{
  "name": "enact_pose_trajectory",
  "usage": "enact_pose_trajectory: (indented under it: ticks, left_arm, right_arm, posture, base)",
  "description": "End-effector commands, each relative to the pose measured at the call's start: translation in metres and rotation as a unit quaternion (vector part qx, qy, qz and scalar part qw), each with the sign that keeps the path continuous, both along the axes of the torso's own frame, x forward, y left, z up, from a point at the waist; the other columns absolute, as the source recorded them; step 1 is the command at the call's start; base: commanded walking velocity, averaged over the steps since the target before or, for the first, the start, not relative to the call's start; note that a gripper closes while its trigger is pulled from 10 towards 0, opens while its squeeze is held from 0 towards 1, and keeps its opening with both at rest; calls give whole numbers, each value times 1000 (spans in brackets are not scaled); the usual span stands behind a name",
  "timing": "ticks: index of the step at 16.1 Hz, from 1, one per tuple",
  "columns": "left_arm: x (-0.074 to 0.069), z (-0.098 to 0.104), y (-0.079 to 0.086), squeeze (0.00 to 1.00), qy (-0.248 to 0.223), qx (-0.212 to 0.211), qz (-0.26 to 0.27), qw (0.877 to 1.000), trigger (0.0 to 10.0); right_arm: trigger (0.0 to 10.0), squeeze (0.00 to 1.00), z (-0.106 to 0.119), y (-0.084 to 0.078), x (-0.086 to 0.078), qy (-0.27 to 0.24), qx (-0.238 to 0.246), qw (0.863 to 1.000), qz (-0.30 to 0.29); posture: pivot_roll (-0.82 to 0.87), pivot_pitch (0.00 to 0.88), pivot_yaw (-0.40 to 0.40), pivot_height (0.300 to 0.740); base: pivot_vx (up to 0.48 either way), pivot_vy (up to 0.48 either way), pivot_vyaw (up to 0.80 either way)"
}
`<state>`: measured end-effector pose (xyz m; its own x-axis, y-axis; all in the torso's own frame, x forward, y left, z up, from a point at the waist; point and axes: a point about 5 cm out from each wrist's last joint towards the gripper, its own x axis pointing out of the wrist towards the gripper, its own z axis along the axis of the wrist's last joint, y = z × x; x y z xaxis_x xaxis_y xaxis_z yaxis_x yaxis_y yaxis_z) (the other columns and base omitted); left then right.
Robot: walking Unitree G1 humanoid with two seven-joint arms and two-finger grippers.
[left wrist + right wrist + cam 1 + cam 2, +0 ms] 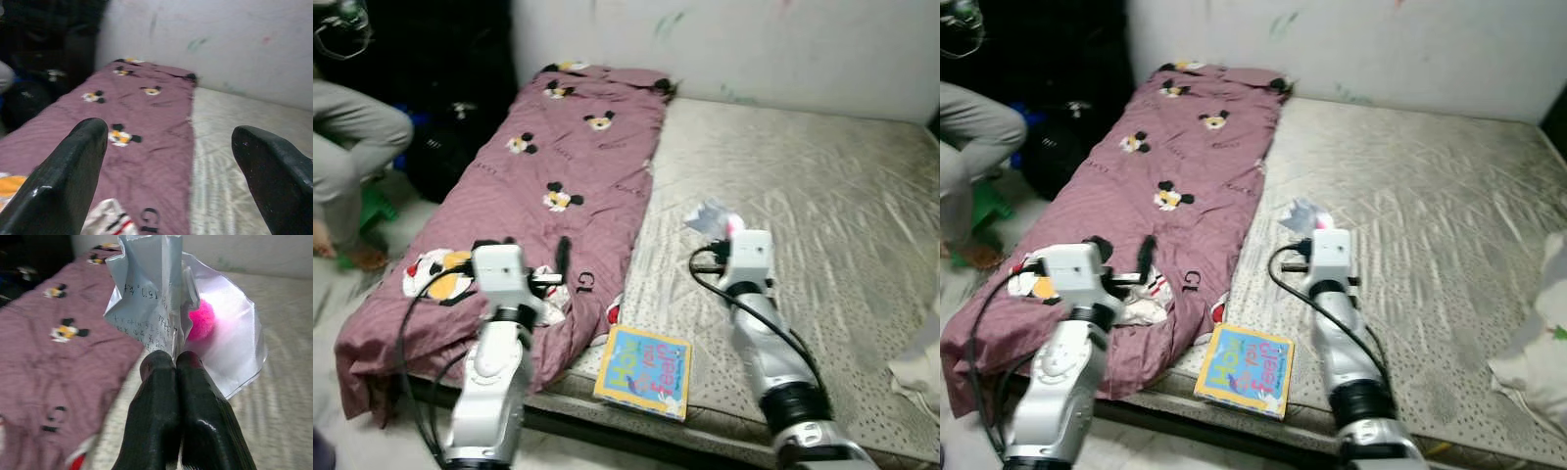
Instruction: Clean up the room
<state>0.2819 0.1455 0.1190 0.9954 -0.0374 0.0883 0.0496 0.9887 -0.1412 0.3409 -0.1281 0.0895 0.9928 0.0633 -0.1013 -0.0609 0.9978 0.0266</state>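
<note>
- Two silver arms reach forward over the near edge of a bed; each is listed below.
- Right gripper (175, 357): fingers pressed together, pinching the lower edge of a crinkled silvery wrapper (161, 298) that stands up from the fingertips. A bright pink patch (201, 320) shows inside it; whether that is a separate thing or part of the wrapper is hard to tell.
- Right arm: extended straight ahead over the bare mattress (822, 186), wrist housing level, wrapper (713, 219) held just beyond it, near the blanket's edge.
- Left gripper (171, 161): fingers spread wide apart, nothing between them, pointing along the blanket toward the wall.
- Left arm: raised over the near part of the blanket, its black cable looping down beside it.
- Blanket (558, 147): mauve, printed with cartoon mouse heads, covering the left strip of the bed from the wall to the near corner, where it hangs over the edge.
- Book (644, 371): colourful children's cover, flat on the mattress at the near edge, between the two arms and just beside the blanket.
- Pillow (1538, 362): pale, at the right edge of the mattress.
- Person (352, 137): seated at far left, grey trouser leg in view, beside dark bags on the floor.
- Open room: the wide bare mattress to the right of the right arm, up to the white wall (754, 39).
</note>
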Motion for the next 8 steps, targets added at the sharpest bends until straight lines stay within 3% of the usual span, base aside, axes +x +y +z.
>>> enact_pose_trajectory:
  ticks: [1,5,8]
  left_arm:
    - [0,3,-2,0,-5,-1,-7,1000,10000]
    - [-1,3,-3,0,-5,-1,-8,1000,10000]
    - [0,1,-3,0,0,1,-4,1000,10000]
  right_arm:
    - [10000,0,0,-5,0,1,-2,1000,-8]
    - [10000,0,-2,-5,0,4,-1,1000,-7]
    - [10000,0,-2,-5,0,7,-1,1000,-7]
  posture:
    - [34,22,10,740]
    - [34,25,11,740]
    - [35,26,12,740]
  base:
    - [292,0,0]
    - [293,0,0]
    - [274,0,-577]
